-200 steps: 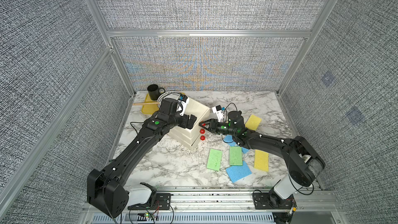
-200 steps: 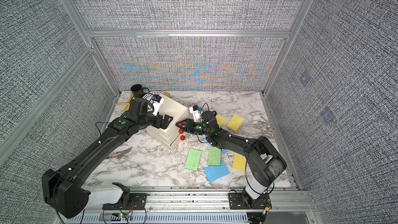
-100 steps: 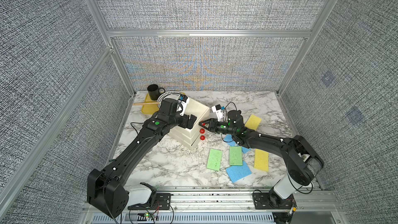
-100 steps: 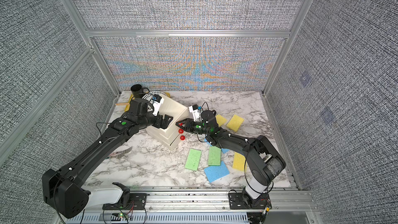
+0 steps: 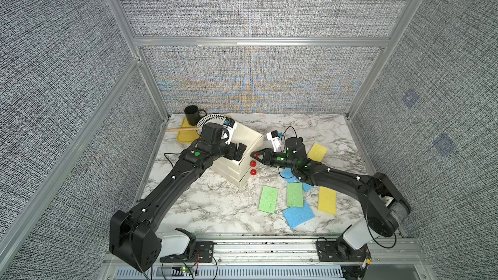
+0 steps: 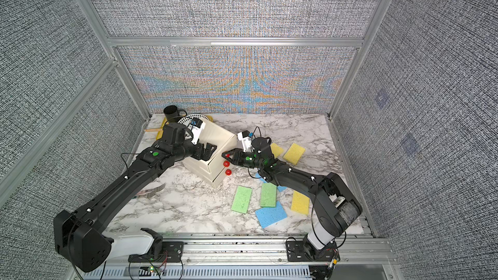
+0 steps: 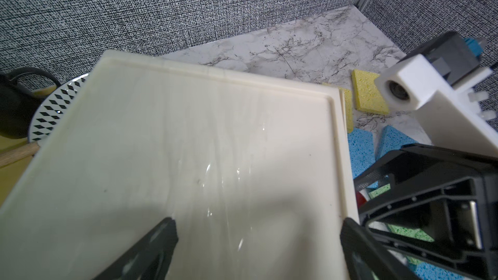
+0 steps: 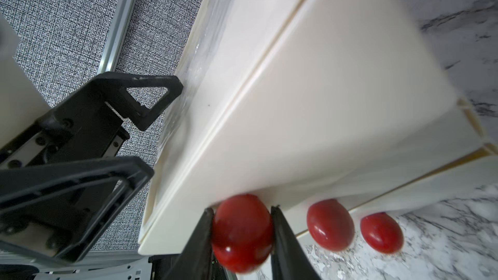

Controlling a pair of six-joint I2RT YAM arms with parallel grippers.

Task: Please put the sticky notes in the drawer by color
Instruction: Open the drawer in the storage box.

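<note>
Red top knob [image 8: 242,231]: pinches it with the right hand [image 5: 254,154], on the drawer [image 5: 244,137] at the surface's [image 5: 215,206] back left. Holds the left hand [image 7: 258,222] spread over its top. Shows sticky notes [image 5: 268,199] lying beside, outside.
</note>
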